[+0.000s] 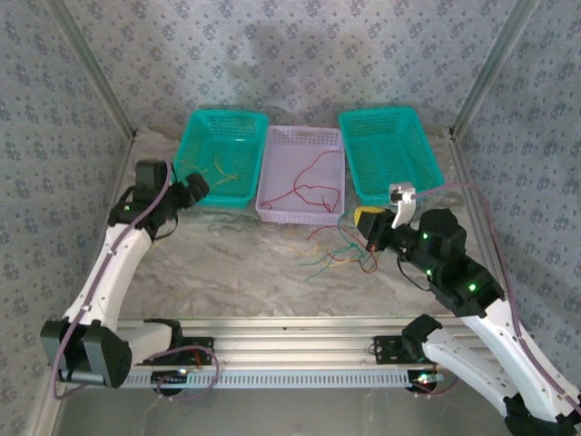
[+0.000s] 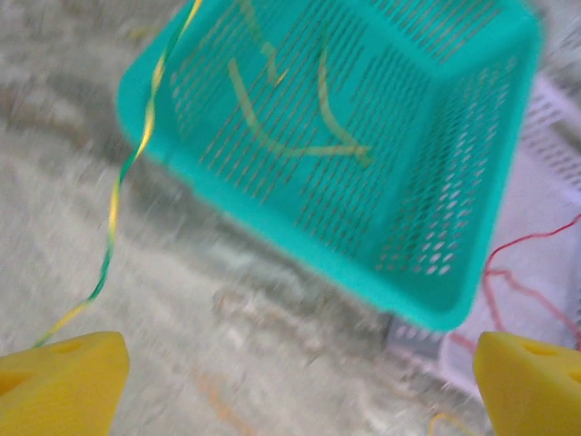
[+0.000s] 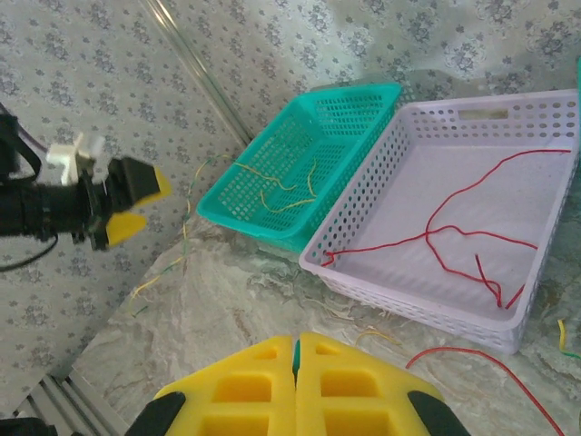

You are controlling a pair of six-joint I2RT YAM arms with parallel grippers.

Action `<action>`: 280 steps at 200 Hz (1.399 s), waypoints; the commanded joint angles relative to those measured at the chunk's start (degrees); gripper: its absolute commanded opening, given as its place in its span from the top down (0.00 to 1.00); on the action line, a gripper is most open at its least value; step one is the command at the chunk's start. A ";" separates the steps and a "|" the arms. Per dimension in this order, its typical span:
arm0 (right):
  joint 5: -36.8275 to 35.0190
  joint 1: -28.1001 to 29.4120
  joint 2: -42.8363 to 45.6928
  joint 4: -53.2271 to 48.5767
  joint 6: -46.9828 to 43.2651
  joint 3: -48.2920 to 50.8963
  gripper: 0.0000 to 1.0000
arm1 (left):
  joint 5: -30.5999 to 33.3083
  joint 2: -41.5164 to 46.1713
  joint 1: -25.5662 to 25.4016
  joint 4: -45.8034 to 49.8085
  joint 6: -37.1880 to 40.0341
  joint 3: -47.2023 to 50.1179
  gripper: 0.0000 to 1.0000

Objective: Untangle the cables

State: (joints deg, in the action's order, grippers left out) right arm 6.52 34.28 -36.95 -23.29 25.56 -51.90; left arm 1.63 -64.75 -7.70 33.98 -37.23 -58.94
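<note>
1. Looking down from above, the left gripper (image 1: 193, 188) hangs with its jaws spread, just beside the near corner of the left basket (image 1: 201, 123), where yellow cables (image 1: 222, 171) lie. A red cable (image 1: 309, 182) sprawls in the lilac basket (image 1: 272, 204). The tangle (image 1: 338, 250) of red, green and yellow strands sits on the table (image 1: 227, 263) just in front of it. The right gripper (image 1: 370, 227) is at the tangle's right edge, near the right basket (image 1: 427, 154).
2. From the left wrist, the left gripper (image 2: 295, 391) is released, its pads far apart. A yellow-green cable (image 2: 113, 209) runs from the left basket (image 2: 272, 227) down to the left pad's edge. The picture is blurred.
3. From the right wrist, the right gripper (image 3: 295, 381) is clenched, pads pressed together. Whether a strand is pinched there I cannot tell. Beyond it, the red cable (image 3: 454, 236) lies in the lilac basket (image 3: 408, 300) and the yellow cables (image 3: 281, 191) in the left basket (image 3: 245, 204).
</note>
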 commanded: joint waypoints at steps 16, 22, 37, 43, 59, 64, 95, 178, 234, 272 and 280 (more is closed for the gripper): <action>1.11 0.84 0.34 2.45 -1.38 0.47 1.00 | 2.84 4.93 0.11 3.24 -1.10 4.51 0.03; 1.13 0.96 0.26 2.61 -1.34 0.57 1.00 | 3.62 4.98 0.19 3.55 -1.02 5.15 0.03; 1.22 1.23 0.21 2.97 -1.26 0.78 1.00 | 3.70 5.16 0.89 2.60 -1.17 6.98 0.03; 1.23 1.39 0.21 3.00 -1.30 0.92 1.00 | 3.76 5.01 1.30 2.08 -1.35 7.68 0.03; 1.08 1.72 0.12 3.32 -0.98 1.18 1.00 | 4.13 3.94 2.24 1.88 -1.44 8.68 0.04; 1.12 1.89 0.01 3.32 -0.99 1.20 1.00 | 4.57 3.50 2.44 2.54 -1.37 8.52 0.04; 0.70 3.04 0.12 2.88 -1.08 1.34 1.00 | 10.67 1.91 2.84 7.66 0.59 6.71 0.04; -0.54 4.99 -0.14 4.57 -1.32 2.55 1.00 | 14.03 -6.74 3.10 6.89 -0.78 6.48 0.07; -0.68 5.75 -1.01 5.55 -1.85 2.53 1.00 | 14.21 -11.00 3.57 1.97 -2.09 8.49 0.18; -1.04 6.07 -0.93 4.95 -2.52 2.31 1.00 | 14.53 -12.06 3.95 0.04 -2.66 8.93 0.24; -1.07 6.18 -0.85 4.92 -2.58 2.26 1.00 | 14.81 -12.07 3.94 -0.16 -2.60 8.88 0.25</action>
State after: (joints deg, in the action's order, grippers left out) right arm 6.24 39.92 -38.35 -19.57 24.45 -49.52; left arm 15.05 -77.06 -4.12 35.68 -39.13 -50.28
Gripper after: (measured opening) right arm 0.053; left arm 0.758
